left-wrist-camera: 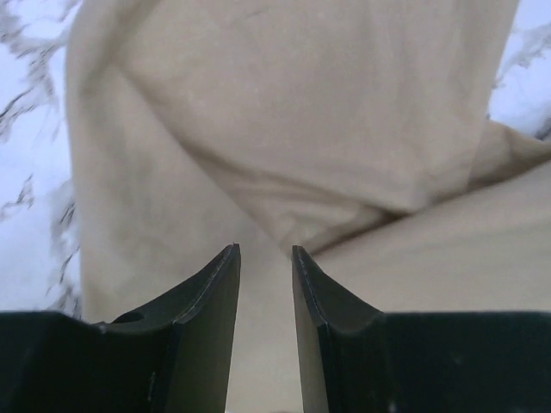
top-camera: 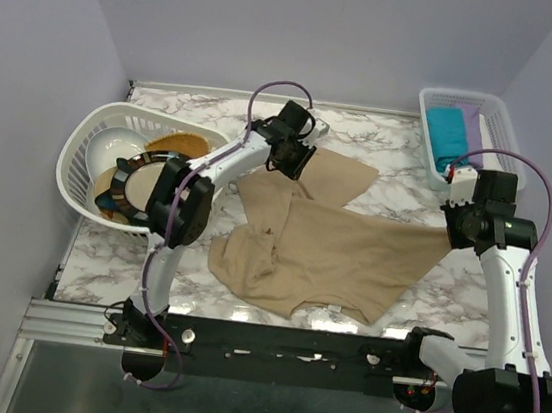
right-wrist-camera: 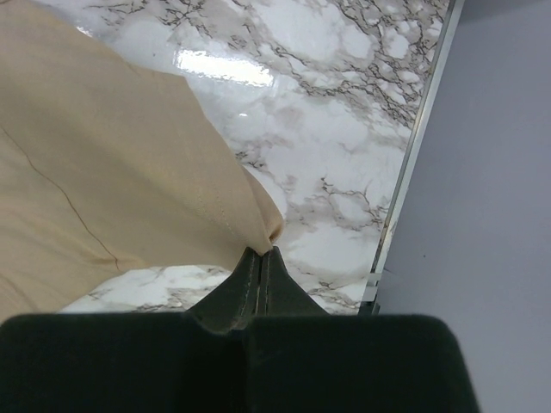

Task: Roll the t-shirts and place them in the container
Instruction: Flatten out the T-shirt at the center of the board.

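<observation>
My right gripper (right-wrist-camera: 261,253) pinches a corner of the beige t-shirt (top-camera: 336,254), which stretches leftward to my left gripper (left-wrist-camera: 265,251), spread just above it.

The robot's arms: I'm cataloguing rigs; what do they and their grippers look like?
The left arm and right arm are white tubular links with black joint housings, each trailing a looping purple cable. The left gripper and right gripper have black wedge-shaped fingers.

plate (top-camera: 137,188) partly behind left arm (top-camera: 211,163), beige t-shirt (left-wrist-camera: 301,129) partly behind left gripper
</observation>
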You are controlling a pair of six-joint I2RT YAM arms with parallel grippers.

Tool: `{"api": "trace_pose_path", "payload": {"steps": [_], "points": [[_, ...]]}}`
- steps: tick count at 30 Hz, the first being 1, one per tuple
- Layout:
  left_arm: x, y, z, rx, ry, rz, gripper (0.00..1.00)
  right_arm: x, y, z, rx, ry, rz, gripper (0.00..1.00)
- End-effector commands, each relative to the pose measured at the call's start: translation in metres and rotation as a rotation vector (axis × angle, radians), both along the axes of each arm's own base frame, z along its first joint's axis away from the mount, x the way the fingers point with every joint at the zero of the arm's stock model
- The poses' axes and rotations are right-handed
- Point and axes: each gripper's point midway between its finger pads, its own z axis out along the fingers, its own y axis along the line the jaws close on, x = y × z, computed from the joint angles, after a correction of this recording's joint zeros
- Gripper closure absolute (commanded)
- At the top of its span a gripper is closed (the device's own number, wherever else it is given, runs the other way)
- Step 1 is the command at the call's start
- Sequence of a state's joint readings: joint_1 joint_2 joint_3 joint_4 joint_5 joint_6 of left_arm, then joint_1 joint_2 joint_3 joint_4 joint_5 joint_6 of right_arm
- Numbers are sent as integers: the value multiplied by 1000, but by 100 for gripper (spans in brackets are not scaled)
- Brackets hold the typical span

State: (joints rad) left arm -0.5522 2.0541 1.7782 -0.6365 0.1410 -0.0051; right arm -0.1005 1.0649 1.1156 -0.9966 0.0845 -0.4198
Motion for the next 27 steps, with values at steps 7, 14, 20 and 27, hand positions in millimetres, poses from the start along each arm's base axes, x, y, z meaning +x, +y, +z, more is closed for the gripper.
{"api": "trace_pose_path", "payload": {"steps": [7, 14, 20, 27], "points": [[44, -9, -78, 51, 100, 128, 53, 8, 3, 3, 30, 22, 8, 99], [-35, 21, -123, 116, 358, 132, 55, 42, -9, 15, -20, -24, 9, 99], [-114, 36, -107, 119, 466, 85, 62, 88, -36, 21, -58, -48, -31, 100], [-218, 43, -74, 103, 511, -111, 65, 144, -69, 33, -54, -60, -71, 100]]}}
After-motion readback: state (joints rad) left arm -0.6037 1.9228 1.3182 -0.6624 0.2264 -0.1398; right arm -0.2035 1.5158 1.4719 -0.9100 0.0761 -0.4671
